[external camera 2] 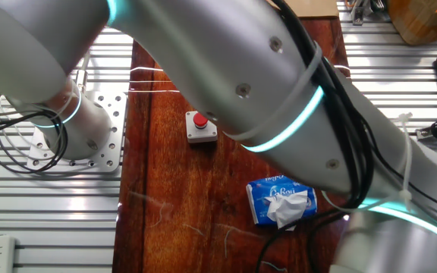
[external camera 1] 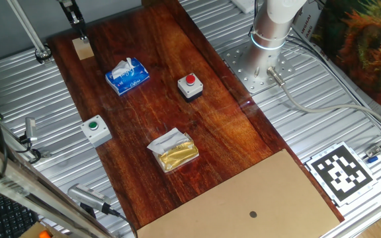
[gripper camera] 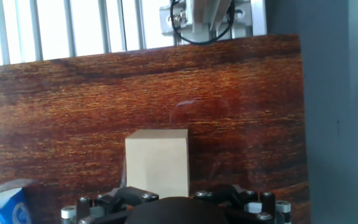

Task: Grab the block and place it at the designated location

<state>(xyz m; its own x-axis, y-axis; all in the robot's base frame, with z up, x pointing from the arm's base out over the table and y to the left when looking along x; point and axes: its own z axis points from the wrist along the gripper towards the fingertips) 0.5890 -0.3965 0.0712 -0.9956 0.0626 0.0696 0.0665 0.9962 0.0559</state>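
The block (external camera 1: 83, 48) is a small light-tan cube standing on the far left corner of the dark red-brown board (external camera 1: 177, 119). My gripper (external camera 1: 77, 23) hangs just above and behind it, apart from it, and only partly inside the fixed view. In the hand view the block (gripper camera: 157, 162) stands free on the board, just beyond the gripper's dark body (gripper camera: 166, 211). No fingertips show beside it, so the jaws' spread is unclear. The designated location is the tan cardboard sheet (external camera 1: 243, 198) with a dark dot (external camera 1: 253, 213), at the board's near end. The arm hides the block in the other fixed view.
On the board stand a grey box with a red button (external camera 1: 190, 86), a grey box with a green button (external camera 1: 96, 129), a blue tissue pack (external camera 1: 127, 76) and a gold wrapped pack (external camera 1: 172, 151). A black-and-white marker tag (external camera 1: 340, 172) lies right of the cardboard. The arm's base (external camera 1: 273, 26) stands at the back right.
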